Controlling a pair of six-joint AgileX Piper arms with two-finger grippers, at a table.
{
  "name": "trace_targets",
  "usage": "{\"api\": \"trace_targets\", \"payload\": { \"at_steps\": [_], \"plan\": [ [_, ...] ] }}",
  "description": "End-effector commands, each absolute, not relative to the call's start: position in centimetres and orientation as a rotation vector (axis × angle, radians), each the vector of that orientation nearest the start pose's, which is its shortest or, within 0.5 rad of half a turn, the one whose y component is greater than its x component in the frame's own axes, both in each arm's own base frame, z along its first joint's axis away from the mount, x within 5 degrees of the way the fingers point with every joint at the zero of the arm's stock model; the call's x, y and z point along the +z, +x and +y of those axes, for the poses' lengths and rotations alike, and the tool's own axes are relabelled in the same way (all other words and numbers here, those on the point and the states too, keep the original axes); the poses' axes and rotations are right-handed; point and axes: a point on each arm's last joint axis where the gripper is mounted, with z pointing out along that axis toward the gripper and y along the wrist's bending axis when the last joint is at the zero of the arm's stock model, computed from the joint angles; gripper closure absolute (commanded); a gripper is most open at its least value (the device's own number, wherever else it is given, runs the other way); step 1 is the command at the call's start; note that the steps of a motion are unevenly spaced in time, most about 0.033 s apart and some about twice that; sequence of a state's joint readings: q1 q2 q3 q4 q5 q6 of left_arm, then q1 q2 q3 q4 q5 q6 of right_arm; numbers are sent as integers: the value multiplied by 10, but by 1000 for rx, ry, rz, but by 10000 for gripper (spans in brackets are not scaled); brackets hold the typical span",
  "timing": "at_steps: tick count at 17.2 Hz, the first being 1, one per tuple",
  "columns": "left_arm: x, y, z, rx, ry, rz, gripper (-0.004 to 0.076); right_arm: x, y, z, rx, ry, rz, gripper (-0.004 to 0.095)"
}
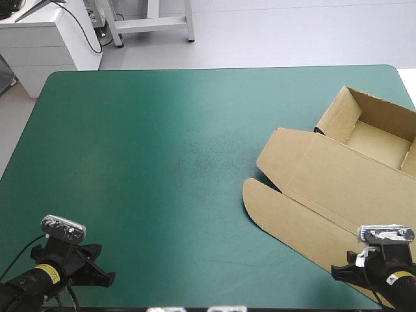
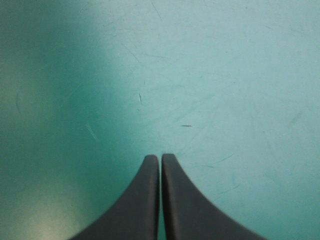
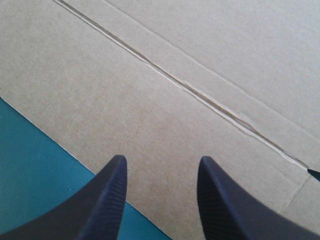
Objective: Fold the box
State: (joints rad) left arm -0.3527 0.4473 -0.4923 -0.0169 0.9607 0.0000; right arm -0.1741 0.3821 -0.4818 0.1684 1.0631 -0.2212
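We count one brown box (image 1: 338,188), its flat board lying under and ahead of the right gripper (image 3: 162,161). With the left gripper (image 2: 160,158) that makes two grippers and four black fingers (image 3: 107,200): two parted, two pressed together. One teal-green cover (image 1: 149,149) lies beneath both.

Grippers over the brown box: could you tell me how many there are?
1: the right gripper, open, is over the box, at its flat lid; the left gripper, shut, is over teal-green cover.
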Motion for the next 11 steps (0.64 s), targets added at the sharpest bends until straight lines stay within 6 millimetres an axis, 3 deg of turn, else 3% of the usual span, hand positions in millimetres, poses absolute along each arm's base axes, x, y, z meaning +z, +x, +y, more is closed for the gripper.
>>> {"api": "trace_targets", "payload": {
  "at_steps": [1,11],
  "plan": [
    [278,68,-27,-209,401,2304,731,273,58,4,28,-31,2362,496],
    [278,68,-27,-212,393,2305,731,274,58,4,28,-29,2359,496]
  ]
}}
